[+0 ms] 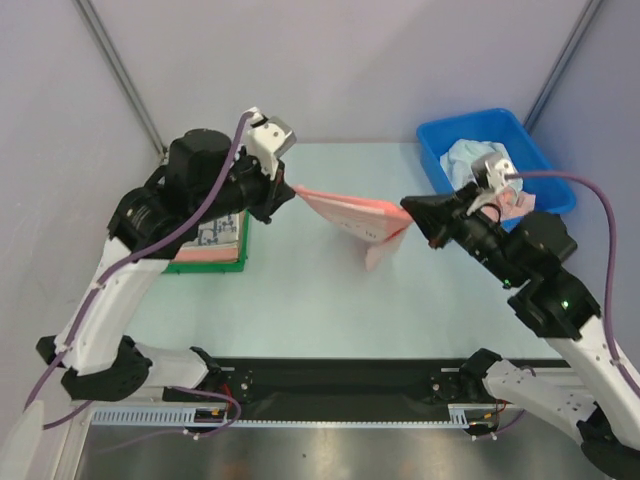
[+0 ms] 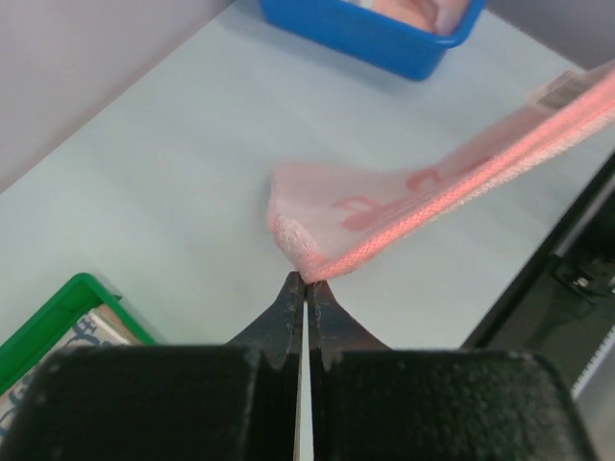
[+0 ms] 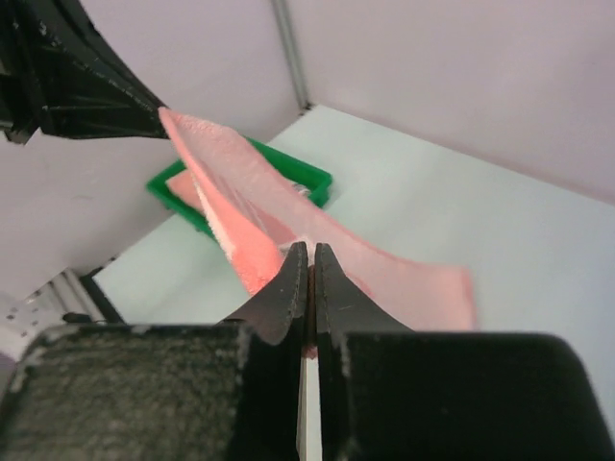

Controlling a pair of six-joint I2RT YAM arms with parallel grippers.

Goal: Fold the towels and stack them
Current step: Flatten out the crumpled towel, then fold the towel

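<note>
A salmon-pink towel [image 1: 350,215] hangs stretched in the air between both grippers, above the middle of the table, with a flap drooping near its right end. My left gripper [image 1: 293,190] is shut on its left corner; in the left wrist view the tips [image 2: 307,280] pinch the towel's [image 2: 384,206] folded edge. My right gripper [image 1: 408,208] is shut on the right corner, its tips [image 3: 309,252] closed on the pink cloth [image 3: 384,274]. A navy-and-white patterned towel [image 1: 215,235] lies in the green tray. More towels [image 1: 470,155], pale ones and a pink one, lie crumpled in the blue bin.
The green tray [image 1: 205,265] sits at the left of the table, partly under the left arm. The blue bin [image 1: 440,140] stands at the back right, behind the right wrist. Grey walls close off the back and sides. A black rail runs along the near edge.
</note>
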